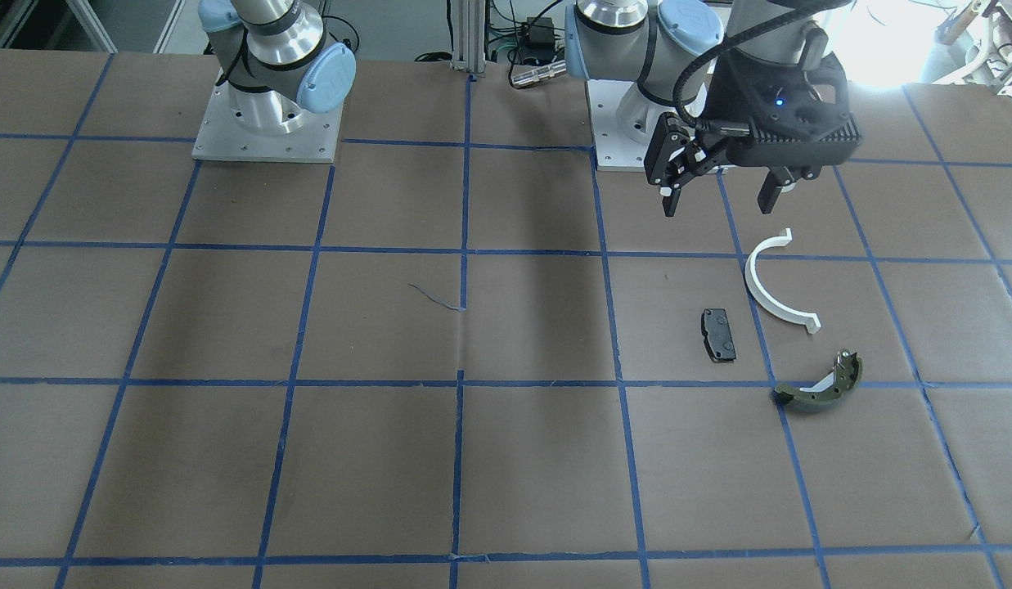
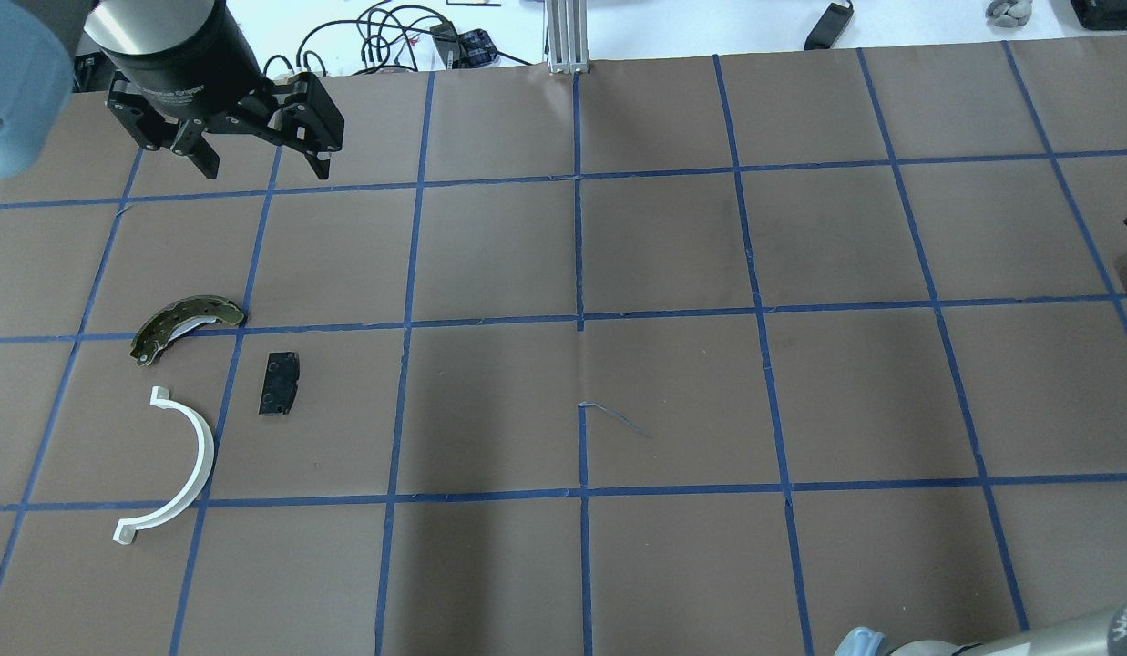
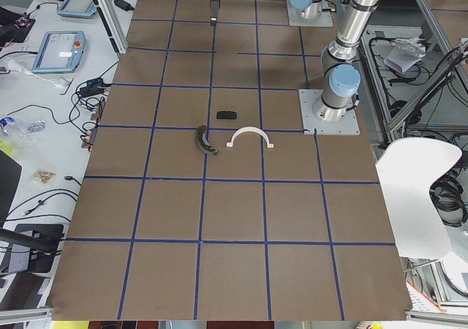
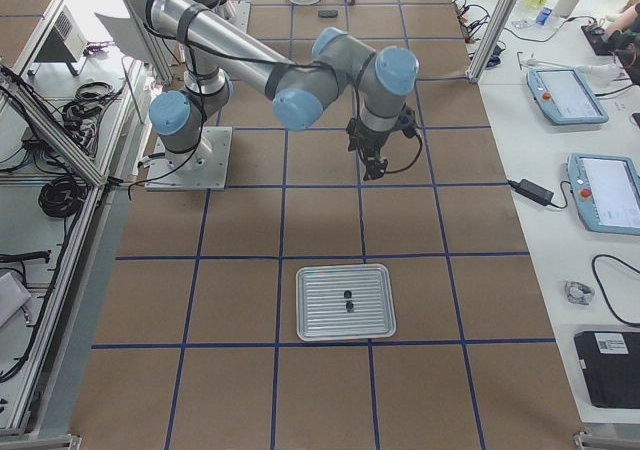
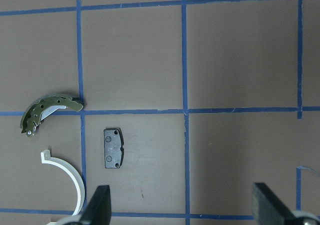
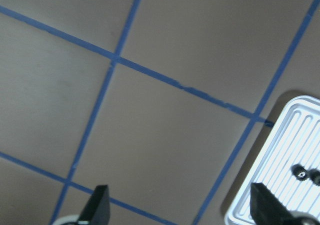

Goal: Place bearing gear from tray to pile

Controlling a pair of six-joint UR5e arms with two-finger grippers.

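Two small dark bearing gears (image 6: 300,171) lie side by side in a ribbed metal tray (image 6: 272,195), also in the exterior right view (image 4: 345,325). My right gripper (image 6: 182,210) is open and empty, above the bare table and apart from the tray. The pile lies on my left side: a black pad (image 2: 280,384), a white half-ring arc (image 2: 194,465) and an olive-green shoe (image 2: 185,323). My left gripper (image 2: 262,164) hangs open and empty above the table, beyond the pile. Its wrist view shows the pad (image 5: 112,148), the arc (image 5: 75,177) and the shoe (image 5: 47,112).
The table (image 1: 473,458) is brown with a blue tape grid. The two arm bases (image 1: 268,123) stand at its robot-side edge. Cables and an aluminium post (image 2: 568,36) sit past the far edge. Tablets (image 4: 565,95) lie on a side bench.
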